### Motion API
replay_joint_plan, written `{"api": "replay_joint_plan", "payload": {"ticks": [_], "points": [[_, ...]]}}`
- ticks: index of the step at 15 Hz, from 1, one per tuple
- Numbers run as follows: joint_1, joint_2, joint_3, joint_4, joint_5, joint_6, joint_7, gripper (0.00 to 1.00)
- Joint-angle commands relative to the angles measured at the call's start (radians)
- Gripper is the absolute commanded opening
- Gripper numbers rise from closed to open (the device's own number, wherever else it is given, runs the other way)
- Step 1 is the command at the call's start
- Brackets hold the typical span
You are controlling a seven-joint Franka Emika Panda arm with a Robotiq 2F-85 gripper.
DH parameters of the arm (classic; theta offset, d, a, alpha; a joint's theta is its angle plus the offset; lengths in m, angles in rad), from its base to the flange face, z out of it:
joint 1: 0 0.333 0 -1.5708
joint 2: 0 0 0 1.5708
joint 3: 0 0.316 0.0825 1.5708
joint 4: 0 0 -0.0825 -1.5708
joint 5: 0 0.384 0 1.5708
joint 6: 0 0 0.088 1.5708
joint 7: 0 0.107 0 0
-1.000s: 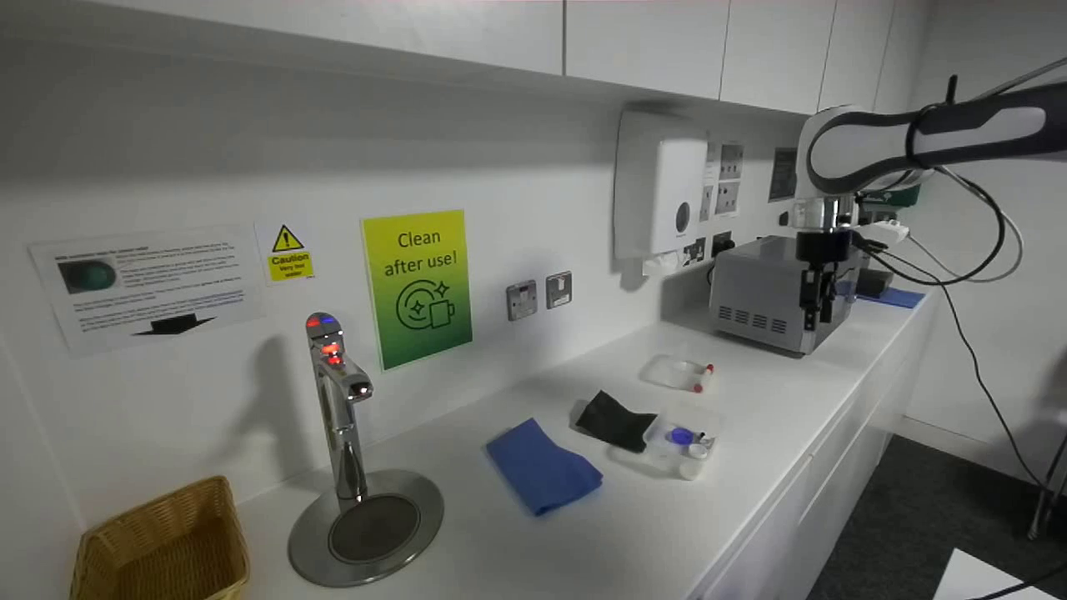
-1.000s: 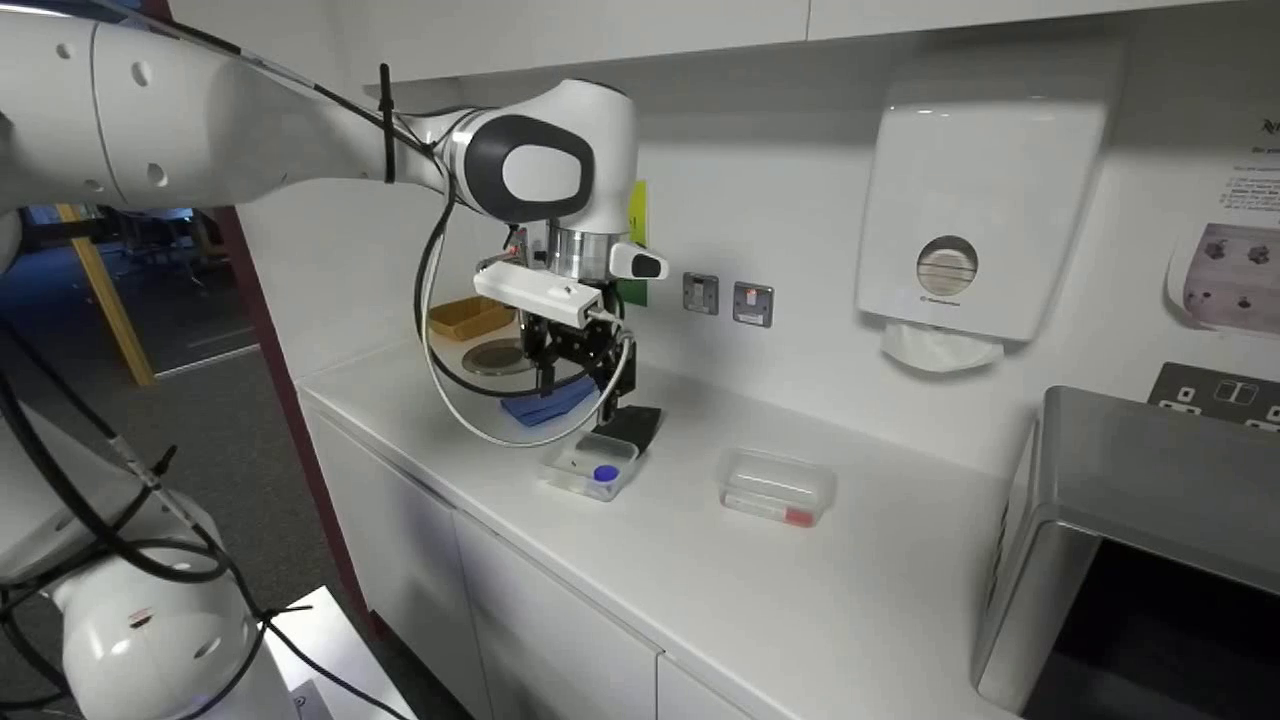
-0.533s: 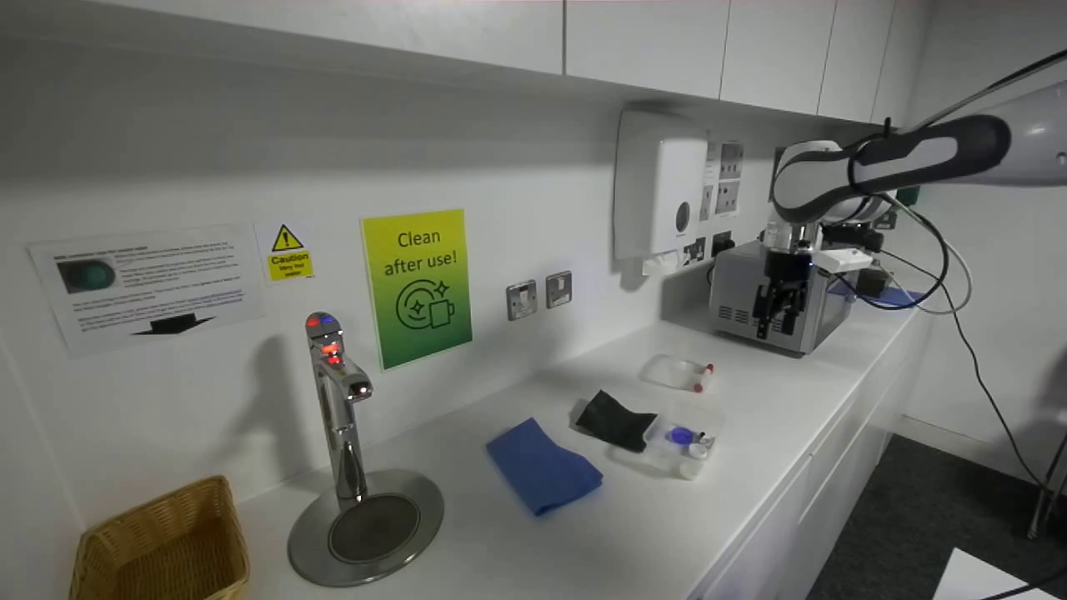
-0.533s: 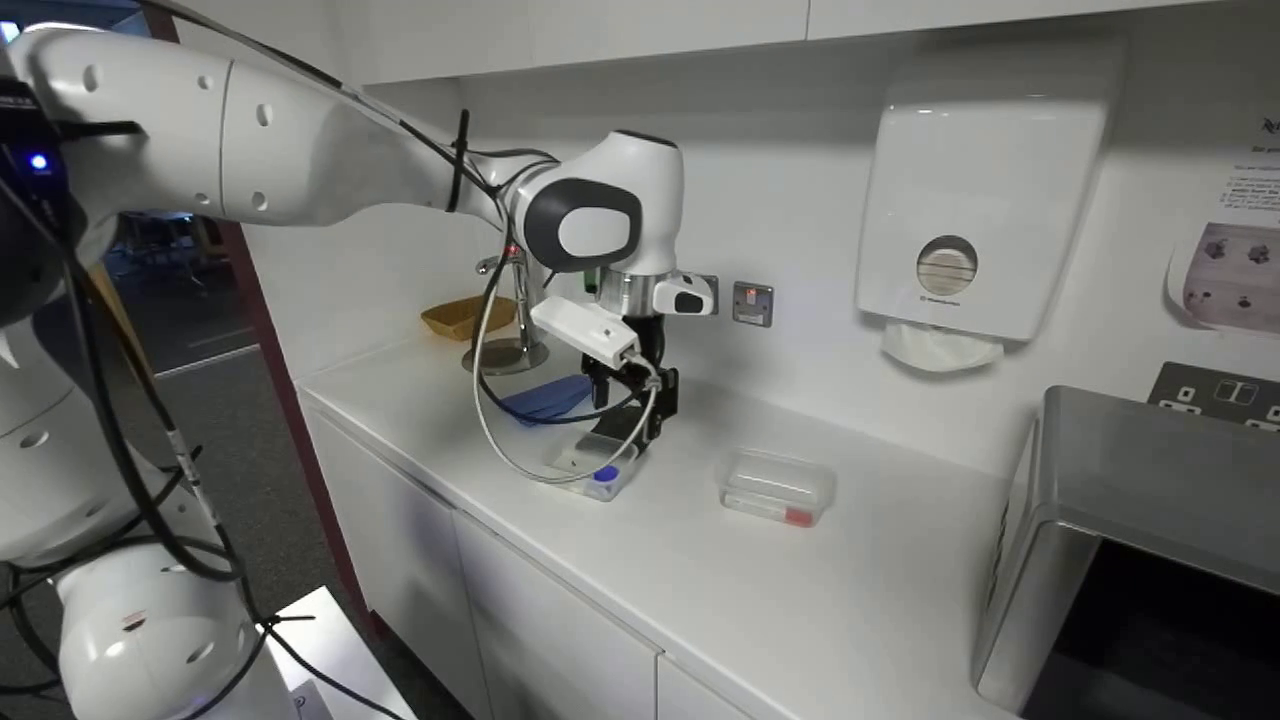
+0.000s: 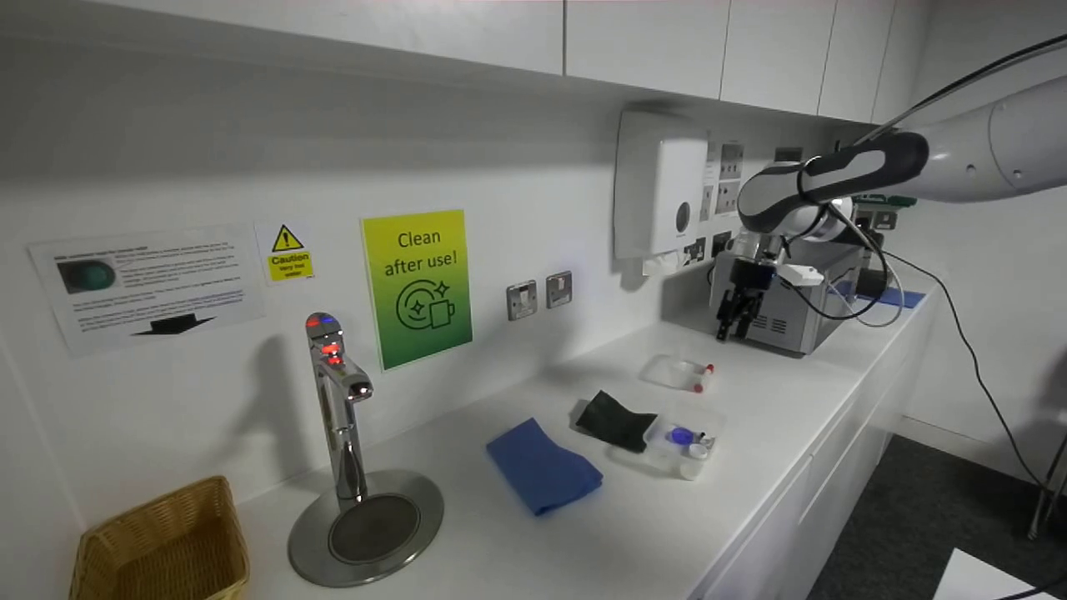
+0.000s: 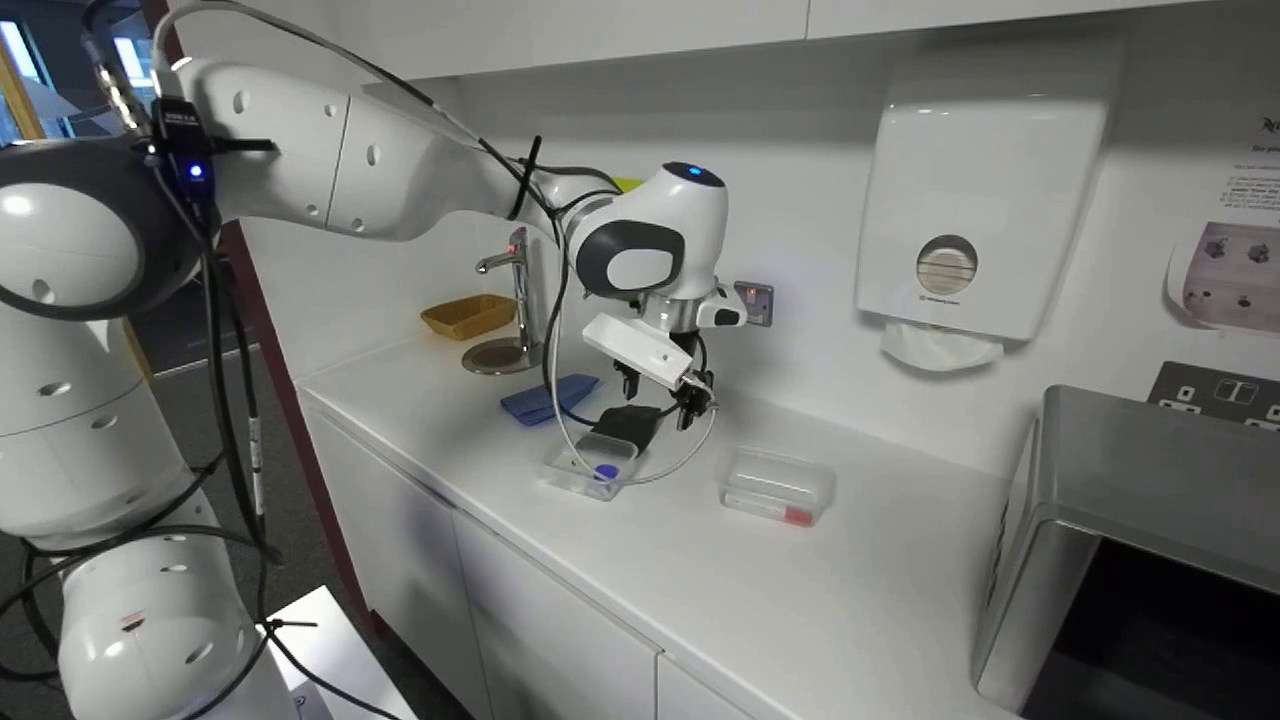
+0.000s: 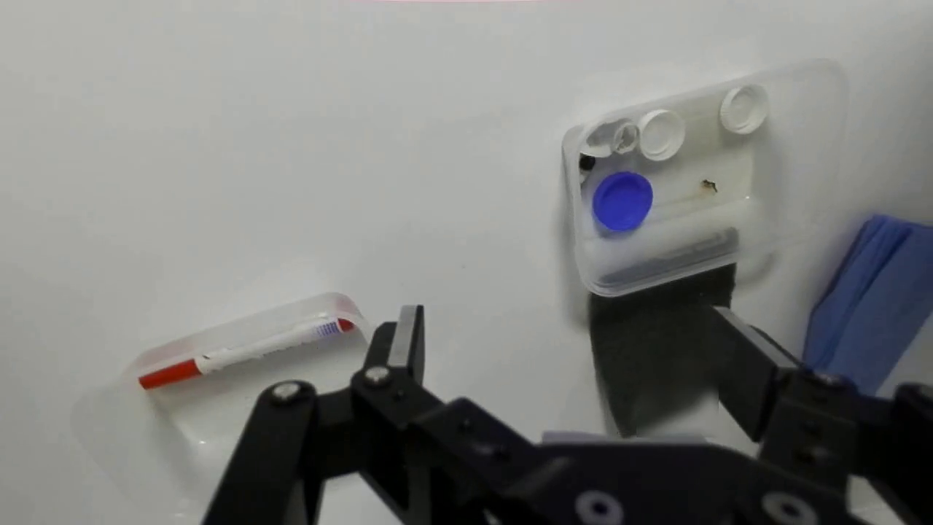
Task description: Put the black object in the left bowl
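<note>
The black object (image 5: 615, 421) is a flat floppy dark piece on the counter; it also shows in an exterior view (image 6: 630, 425) and in the wrist view (image 7: 649, 357). One end meets the rim of the left bowl; I cannot tell whether it runs under it. The left bowl (image 7: 685, 200) is a shallow translucent tub holding a blue cap, white caps and small items; it also shows in an exterior view (image 5: 664, 458). My gripper (image 7: 565, 310) is wide open and empty above the counter. Its right finger (image 7: 762, 357) overlaps the black piece in the wrist view.
A plainer translucent tub (image 6: 770, 480) with a red-capped marker stands to the right. A blue folded cloth (image 5: 543, 467) lies past the black piece. A silver microwave (image 6: 1110, 460), tap (image 5: 340, 433), wicker basket (image 5: 167, 533) and wall dispenser (image 6: 990, 190) stand around.
The arm has reached out over the counter and lowered. The gripper has moved left in an exterior view and tilted slightly. The black object, tubs and cloth have not moved.
</note>
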Motion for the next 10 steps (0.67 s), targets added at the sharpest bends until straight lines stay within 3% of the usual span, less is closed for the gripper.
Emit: {"api": "replay_joint_plan", "payload": {"ticks": [1, 4, 6, 7, 10], "points": [[-0.043, 0.075, 0.025, 0.104, 0.116, -0.105, -0.185, 1.00], [-0.065, 0.119, 0.038, 0.154, 0.146, -0.204, -0.274, 1.00], [-0.075, 0.148, 0.047, 0.183, 0.130, -0.242, -0.259, 1.00], [-0.070, 0.113, 0.055, 0.122, 0.117, -0.182, -0.237, 1.00], [-0.073, 0.127, 0.062, 0.126, 0.115, -0.185, -0.236, 1.00]]}}
